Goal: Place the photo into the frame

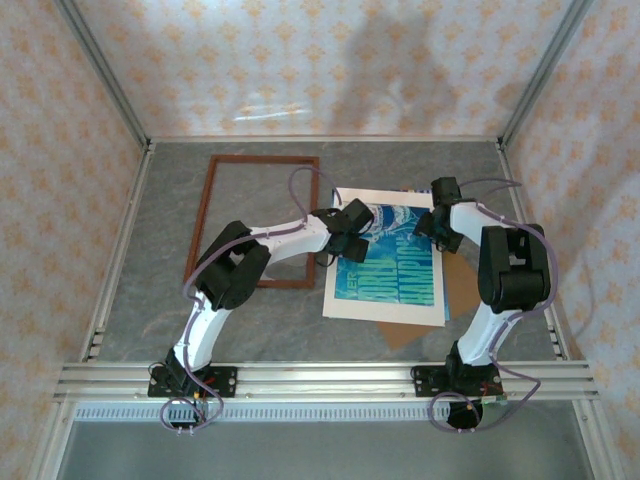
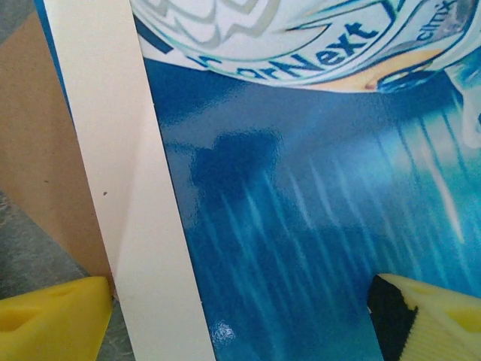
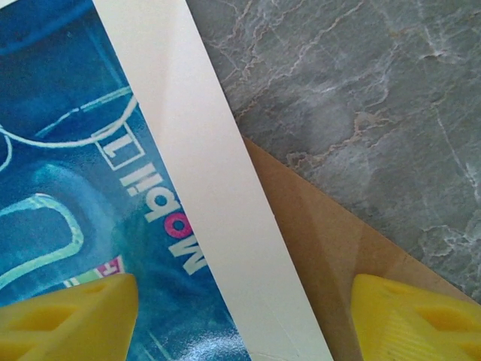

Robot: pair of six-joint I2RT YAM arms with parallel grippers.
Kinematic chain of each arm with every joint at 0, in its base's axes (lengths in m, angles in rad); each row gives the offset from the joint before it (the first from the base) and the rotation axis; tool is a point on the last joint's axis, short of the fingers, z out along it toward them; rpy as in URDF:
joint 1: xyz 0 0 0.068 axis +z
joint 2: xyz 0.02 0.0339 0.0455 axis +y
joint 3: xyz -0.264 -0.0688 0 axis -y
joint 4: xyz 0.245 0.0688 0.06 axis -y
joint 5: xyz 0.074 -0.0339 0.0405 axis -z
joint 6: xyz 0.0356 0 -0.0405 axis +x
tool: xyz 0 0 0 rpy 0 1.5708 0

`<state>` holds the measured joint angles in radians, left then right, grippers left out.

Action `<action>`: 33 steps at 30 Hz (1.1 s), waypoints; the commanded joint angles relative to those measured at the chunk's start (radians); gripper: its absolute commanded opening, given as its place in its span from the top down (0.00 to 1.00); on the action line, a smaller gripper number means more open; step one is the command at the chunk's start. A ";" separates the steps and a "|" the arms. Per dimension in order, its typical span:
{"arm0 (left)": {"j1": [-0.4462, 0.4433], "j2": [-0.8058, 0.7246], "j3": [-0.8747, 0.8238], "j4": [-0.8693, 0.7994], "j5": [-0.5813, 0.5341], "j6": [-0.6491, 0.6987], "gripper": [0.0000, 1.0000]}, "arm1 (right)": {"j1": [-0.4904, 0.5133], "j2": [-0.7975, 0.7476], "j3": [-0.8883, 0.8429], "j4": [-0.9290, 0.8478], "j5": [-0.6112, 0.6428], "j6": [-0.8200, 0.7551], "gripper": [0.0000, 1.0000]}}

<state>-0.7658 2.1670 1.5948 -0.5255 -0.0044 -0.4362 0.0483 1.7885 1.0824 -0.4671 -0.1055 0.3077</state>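
Observation:
The photo (image 1: 395, 262), a glossy blue-and-teal print with white lettering, lies flat under a cream window mat (image 1: 350, 305) right of centre. The frame (image 1: 203, 215), thin reddish-brown moulding, lies to its left, and my left arm crosses its near and right sides. My left gripper (image 1: 348, 240) hovers low over the photo's left edge. It is open, with yellow fingertips (image 2: 52, 320) straddling the mat (image 2: 128, 188) and the photo (image 2: 301, 226). My right gripper (image 1: 437, 228) is open at the photo's right edge. One of its fingers (image 3: 68, 320) is over the photo (image 3: 68, 173), the other over brown board.
A plain brown backing board (image 1: 462, 285) lies under the mat and sticks out at the right and the front; it is also in the wrist views (image 3: 331, 248) (image 2: 37, 165). Grey marbled tabletop (image 3: 361, 90) surrounds everything. Patterned walls and metal rails enclose the table.

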 commanded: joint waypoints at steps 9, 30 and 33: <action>-0.002 0.021 -0.028 0.037 0.048 -0.007 0.12 | -0.004 -0.037 -0.020 0.019 -0.151 -0.019 0.38; -0.003 0.018 -0.047 0.059 0.062 -0.012 0.12 | -0.004 -0.214 -0.160 0.136 -0.274 -0.046 0.40; -0.002 0.016 -0.050 0.064 0.067 -0.012 0.12 | -0.005 -0.225 -0.184 0.165 -0.296 -0.051 0.39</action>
<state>-0.7639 2.1662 1.5776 -0.4908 0.0151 -0.4377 0.0364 1.5940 0.9150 -0.3618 -0.3534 0.2714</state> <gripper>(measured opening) 0.881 0.607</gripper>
